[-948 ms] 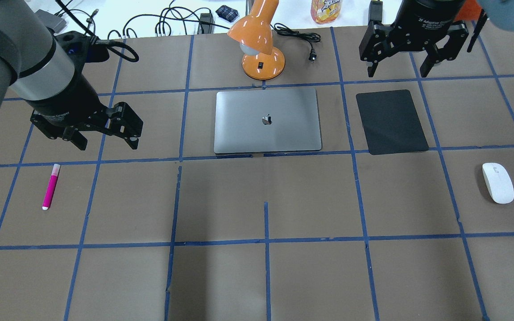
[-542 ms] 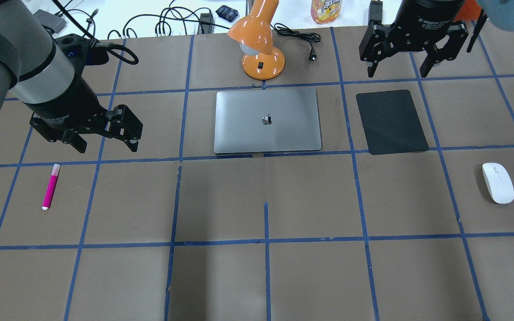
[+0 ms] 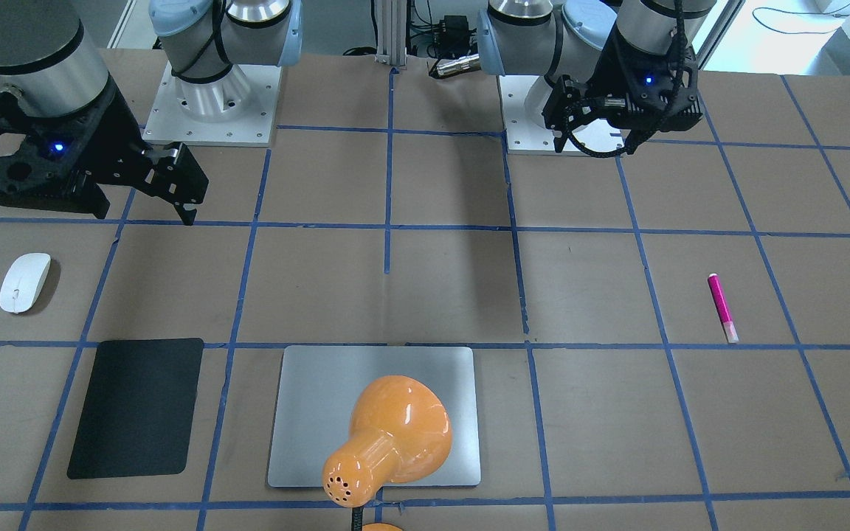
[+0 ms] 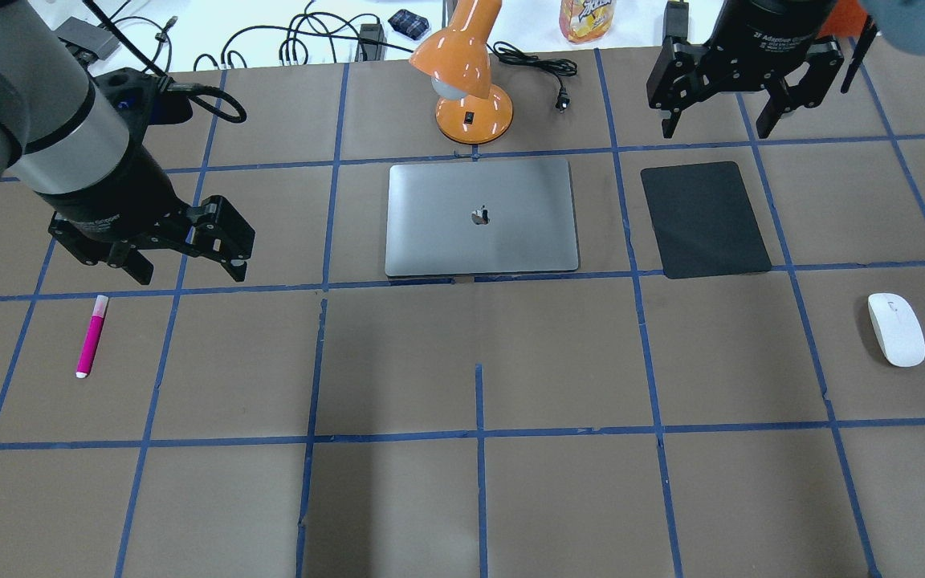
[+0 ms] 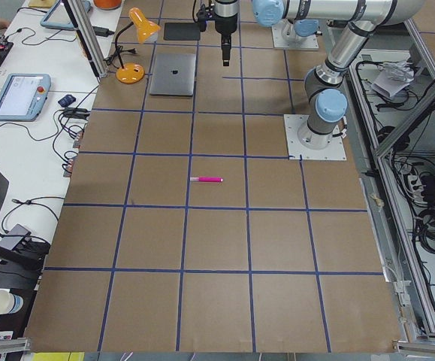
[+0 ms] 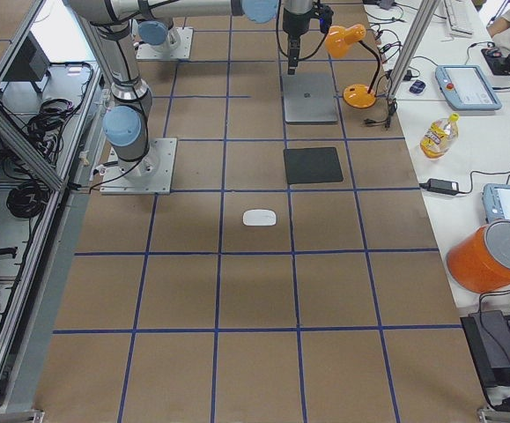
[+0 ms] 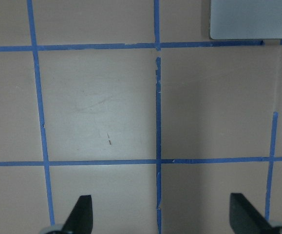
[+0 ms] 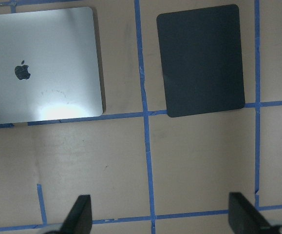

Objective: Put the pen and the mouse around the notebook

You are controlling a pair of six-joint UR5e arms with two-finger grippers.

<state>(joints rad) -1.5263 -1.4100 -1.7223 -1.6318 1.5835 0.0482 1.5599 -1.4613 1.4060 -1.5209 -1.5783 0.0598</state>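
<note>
I am holding my left pincer point(image 4: 189, 271) spread wide open, gripping nothing, and it is hovering above the table point(image 4: 398, 498) on the left side. The pen point(image 4: 91, 335) is lying flat on the brown paper, a little left of that pincer and nearer to me. It is not touching the pincer, and its pale cap end is pointing away from me. The pen is sitting well apart from the notebook point(image 4: 481, 217), off to its left and nearer to me. In my left wrist view my fingers point(image 7: 81, 214) are framing bare paper and blue tape lines. Only a sliver of the pen is showing at the left edge there, and one corner of the notebook is peeking in at the top right.

I am holding my right pincer point(image 4: 715, 128) open too, with nothing between its fingers. It is hanging over the far right part of the table, just beyond the far edge of the black mat point(image 4: 705, 218). That mat is lying flat to the right of the notebook, near it but not touching. The mouse point(image 4: 896, 329) is resting further right and nearer to me than the mat, well apart from the notebook and from my right pincer. The notebook is lying closed in the middle, and an orange lamp point(image 4: 470, 88) is standing just beyond its far edge.
</note>
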